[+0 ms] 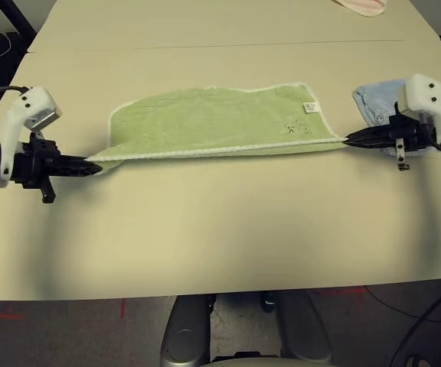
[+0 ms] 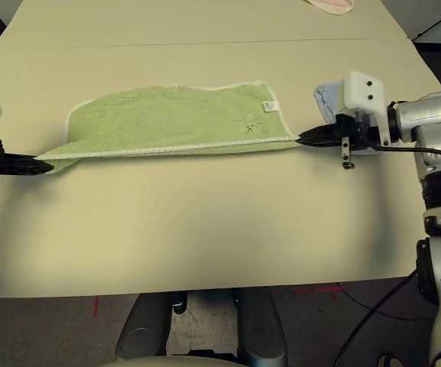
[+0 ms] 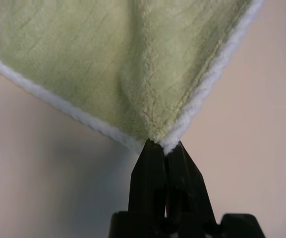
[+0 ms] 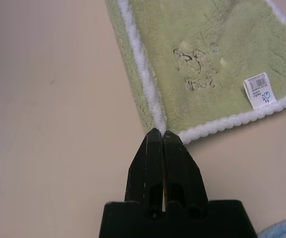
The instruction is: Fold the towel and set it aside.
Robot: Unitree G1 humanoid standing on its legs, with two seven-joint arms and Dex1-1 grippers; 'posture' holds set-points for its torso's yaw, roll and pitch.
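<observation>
Left hand (image 1: 90,166) & right hand (image 1: 348,140) are both pinching near corners of the towel (image 1: 220,122); it is looking soft and light, its near edge pulled taut btw them.

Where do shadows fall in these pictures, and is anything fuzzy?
Left eye view: soft dark shadows lie on the table under both arms, nearer the robot than the towel. Left wrist view: a shadow beside the left claw; the towel's pile looks soft. Right wrist view: the towel's mark and label read clearly.

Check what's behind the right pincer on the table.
A light blue folded towel lies behind the right pincer, partly covered by the wrist, so its far side is hidden. The pincer itself is shut on a corner of the green towel.
</observation>
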